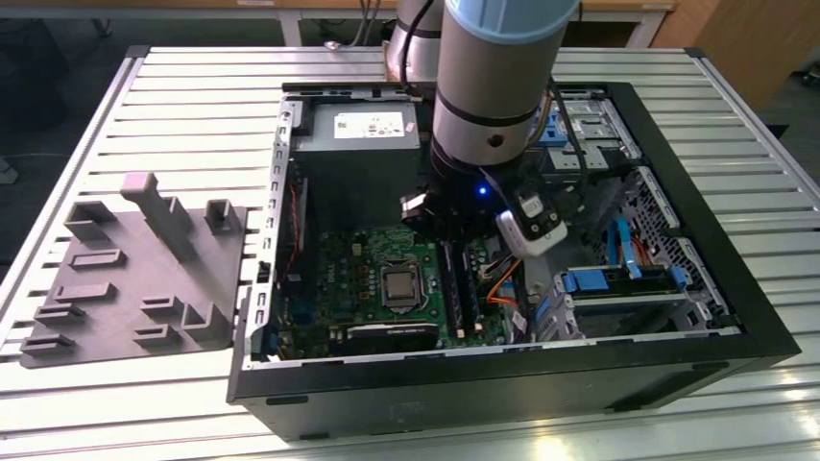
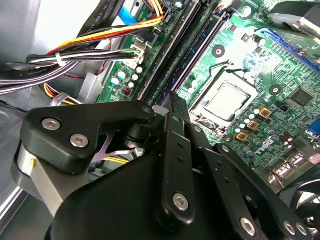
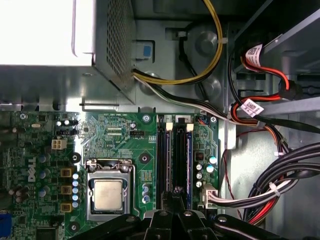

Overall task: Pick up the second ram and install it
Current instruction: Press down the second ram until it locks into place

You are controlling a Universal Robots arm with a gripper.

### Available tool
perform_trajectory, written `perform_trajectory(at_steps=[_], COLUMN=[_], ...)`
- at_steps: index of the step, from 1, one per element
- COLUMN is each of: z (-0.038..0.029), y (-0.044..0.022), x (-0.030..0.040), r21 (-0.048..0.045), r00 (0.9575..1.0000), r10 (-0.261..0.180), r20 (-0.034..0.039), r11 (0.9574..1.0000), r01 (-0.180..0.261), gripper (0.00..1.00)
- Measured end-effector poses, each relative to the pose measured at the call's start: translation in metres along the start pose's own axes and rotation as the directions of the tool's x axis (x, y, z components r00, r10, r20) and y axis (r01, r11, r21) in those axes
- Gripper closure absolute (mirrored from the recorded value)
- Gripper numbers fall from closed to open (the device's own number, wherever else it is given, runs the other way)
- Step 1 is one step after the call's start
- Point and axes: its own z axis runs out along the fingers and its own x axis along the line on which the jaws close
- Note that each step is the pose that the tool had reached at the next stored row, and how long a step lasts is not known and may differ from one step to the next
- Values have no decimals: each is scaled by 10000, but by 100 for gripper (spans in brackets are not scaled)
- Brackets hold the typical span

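- One gripper (image 2: 172, 100), fingers closed together, tip pressed down on the second ram (image 3: 176, 162).
- Second ram stands seated in a black slot of the green motherboard (image 3: 125, 145), directly beneath the fingertips.
- CPU socket (image 3: 108, 194) nearby.

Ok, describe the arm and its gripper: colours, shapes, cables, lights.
The arm is a thick silver-grey cylinder with a pale blue cap and black joint band. A blue light glows at its black wrist, beside a white module and black cable. The gripper is matte black, built of flat linkage bars joined by silver screws.
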Motion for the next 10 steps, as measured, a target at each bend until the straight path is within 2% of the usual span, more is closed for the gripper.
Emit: perform_trajectory(at_steps=[10], z=[-1], y=[-23], x=[0], r21=[1], r00=[10000], r10=[-1], r20=[0], r11=[10000], r01=[1], gripper=[89])
